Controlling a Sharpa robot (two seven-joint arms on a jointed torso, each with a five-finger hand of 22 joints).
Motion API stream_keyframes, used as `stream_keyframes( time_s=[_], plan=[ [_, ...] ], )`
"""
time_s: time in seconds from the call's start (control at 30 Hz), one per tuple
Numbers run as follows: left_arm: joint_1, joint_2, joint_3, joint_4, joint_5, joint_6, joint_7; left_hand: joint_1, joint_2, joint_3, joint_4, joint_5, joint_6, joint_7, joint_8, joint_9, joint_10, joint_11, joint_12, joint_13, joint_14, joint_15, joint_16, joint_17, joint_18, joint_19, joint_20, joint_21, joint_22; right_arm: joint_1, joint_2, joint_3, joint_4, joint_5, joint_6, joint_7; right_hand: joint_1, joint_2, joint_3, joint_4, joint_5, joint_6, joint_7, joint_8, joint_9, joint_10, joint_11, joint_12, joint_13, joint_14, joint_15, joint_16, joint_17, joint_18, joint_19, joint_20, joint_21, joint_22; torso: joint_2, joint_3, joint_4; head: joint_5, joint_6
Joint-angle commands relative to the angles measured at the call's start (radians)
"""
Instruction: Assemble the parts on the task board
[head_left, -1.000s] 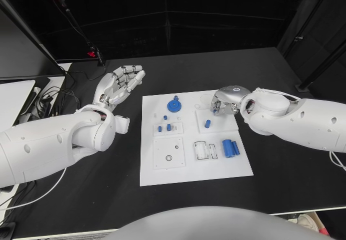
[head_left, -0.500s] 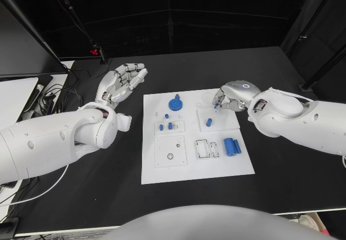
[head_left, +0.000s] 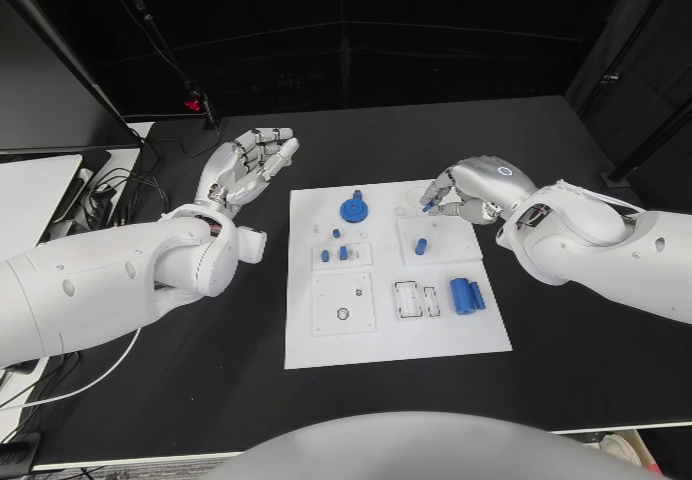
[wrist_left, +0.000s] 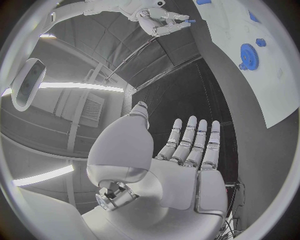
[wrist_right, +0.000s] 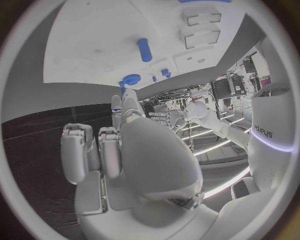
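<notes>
Right hand (head_left: 473, 188) over the task board's far right corner w/ a small blue part (head_left: 431, 210) pinched at its fingertips

Judging by that, it's mid pick-and-place: part is up off the board, so the next move prob calls for carrying it over a free socket, lining it up straight and pressing it in (which socket, can't tell from here). Left hand (head_left: 245, 165) is off the task board (head_left: 397, 345) past its far left corner, over the black table (head_left: 173, 390), fingers spread apart and holding nothing. On the board: blue gear (head_left: 352, 210) near the far edge, small blue pegs (head_left: 333, 252) left of centre, a short blue cylinder (head_left: 421, 246) right of centre, two bigger blue cylinders (head_left: 463, 296) side by side by the right edge. Parts look like small smooth hard plastic, easy to tilt in a pinch imo.
</notes>
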Motion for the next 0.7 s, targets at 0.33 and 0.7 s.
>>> stream_keyframes(
  time_s=[0.33, 0.7],
  plan=[
    [0.001, 0.007, 0.001, -0.006, 0.001, 0.012, 0.133, -0.001, 0.012, -0.004, -0.004, 0.006, -0.006, 0.146, 0.008, -0.002, -0.007, 0.002, 0.008, -0.002, -0.008, 0.002, 0.005, -0.003, -0.011, 0.007, 0.0, 0.006, -0.002, 0.0, 0.086, -0.001, 0.074, 0.043, 0.012, 0.063, 0.016, -0.001, 0.012, -0.002, 0.004, 0.005, 0.009, -0.007, -0.001, 0.011, 0.003, -0.011, -0.001, 0.103, 0.005, 0.006, 0.237, 0.005, 0.08, 0.002, 0.0, 0.245, 0.001, 0.0004, 0.0031, 0.041, -0.018],
    [0.001, 0.011, 0.001, -0.01, 0.001, 0.013, 0.133, 0.0, 0.014, -0.005, -0.004, 0.008, -0.007, 0.146, 0.011, -0.002, -0.008, 0.002, 0.011, -0.003, -0.009, 0.002, 0.007, -0.005, -0.011, 0.007, 0.0, 0.006, -0.003, -0.049, 0.144, -0.001, 0.101, 0.02, 0.101, 0.06, 0.022, 0.002, 0.018, -0.003, 0.005, 0.005, 0.012, -0.01, -0.001, 0.013, 0.005, -0.018, -0.001, 0.103, 0.006, 0.006, 0.238, 0.007, 0.076, 0.003, -0.007, 0.242, 0.0, -0.0009, -0.0016, 0.071, -0.035]
  ],
)
